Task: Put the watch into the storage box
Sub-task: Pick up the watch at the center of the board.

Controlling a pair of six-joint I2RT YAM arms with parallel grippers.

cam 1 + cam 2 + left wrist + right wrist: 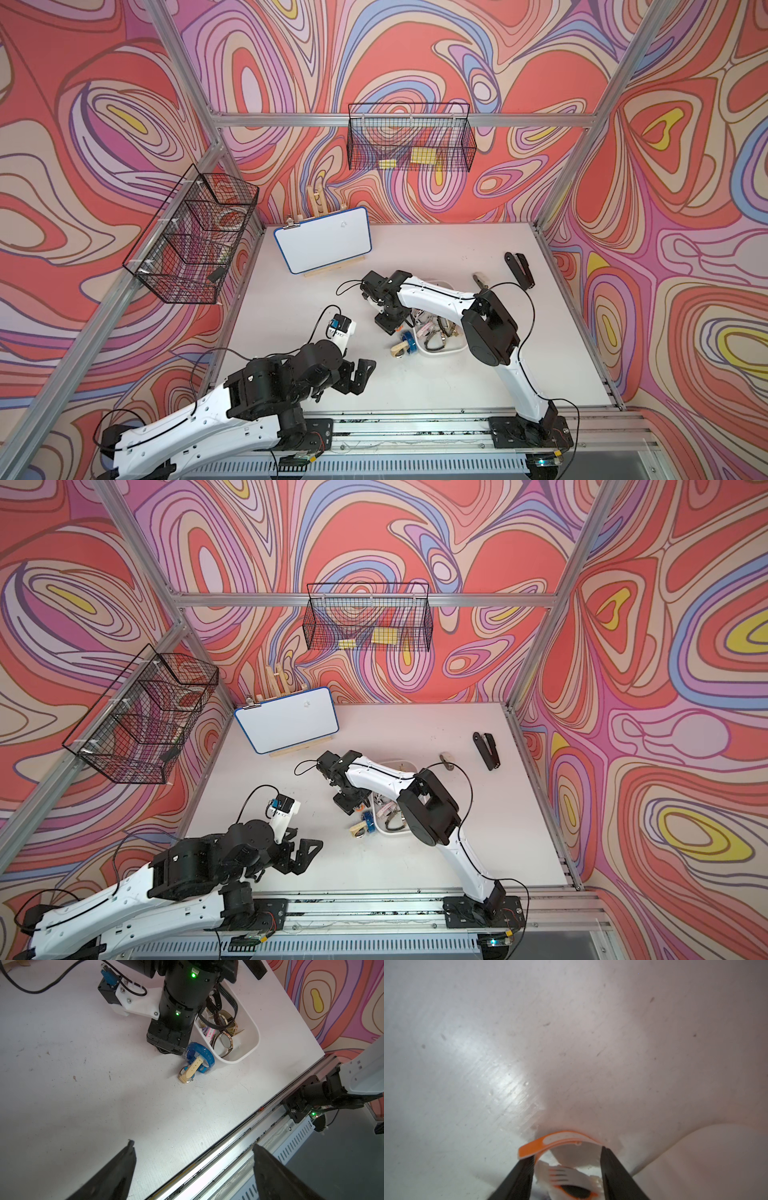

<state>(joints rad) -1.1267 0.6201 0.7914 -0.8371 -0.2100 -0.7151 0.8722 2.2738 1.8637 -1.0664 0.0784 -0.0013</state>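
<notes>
An orange and white watch (562,1136) lies on the table just left of the storage box (440,353), a white tray with several watches in it. My right gripper (564,1153) points down over the watch, and its two black fingers touch the strap loop on both sides. In both top views the gripper body (388,322) hides most of that watch. A blue watch (207,1055) and a cream watch (190,1073) lie together against the box's near corner. My left gripper (193,1145) hangs open and empty over the table's front edge, well left of the box.
A whiteboard on a wooden stand (322,245) is at the back left. A black stapler (519,270) and a small clip (480,280) lie at the back right. Black wire baskets hang on the back wall (409,137) and left wall (191,237). A metal rail (415,428) runs along the front.
</notes>
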